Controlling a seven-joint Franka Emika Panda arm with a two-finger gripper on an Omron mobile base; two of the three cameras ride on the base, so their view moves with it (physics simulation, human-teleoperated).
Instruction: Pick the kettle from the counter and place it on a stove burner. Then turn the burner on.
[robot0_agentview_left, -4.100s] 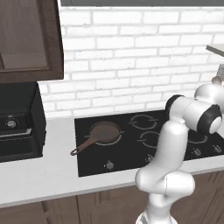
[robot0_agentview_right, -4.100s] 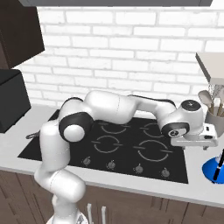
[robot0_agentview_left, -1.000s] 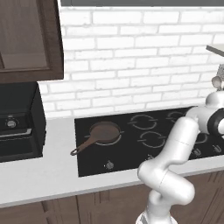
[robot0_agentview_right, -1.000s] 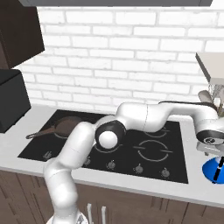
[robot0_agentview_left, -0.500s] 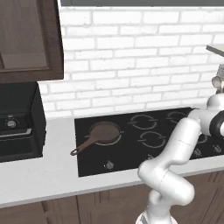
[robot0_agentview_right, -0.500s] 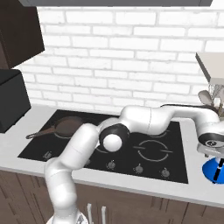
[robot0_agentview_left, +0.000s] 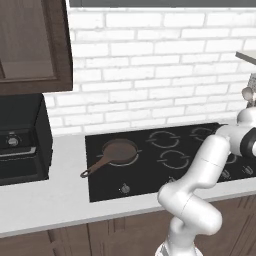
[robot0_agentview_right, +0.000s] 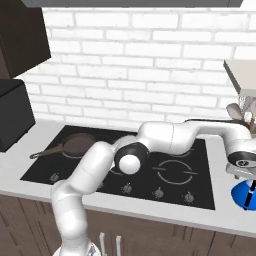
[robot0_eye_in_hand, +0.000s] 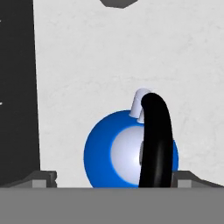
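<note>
Hovering wide-open gripper (robot0_eye_in_hand: 109, 178) directly above blue kettle (robot0_eye_in_hand: 105, 148) on pale counter (robot0_eye_in_hand: 105, 57), fingertips flanking it.

The kettle (robot0_eye_in_hand: 103, 151) is a small, bright blue, rounded pot with a pale silvery lid at its centre, a short pale spout and a thick black handle arching over the top. It stands upright on the counter (robot0_eye_in_hand: 131, 52), a smooth pale grey-white surface, just beside the black cooktop's (robot0_eye_in_hand: 17, 87) edge.

In the right base view, the kettle's blue body shows low at the far right.

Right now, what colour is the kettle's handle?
Black, on the blue kettle; the hand view shows it best.
</note>
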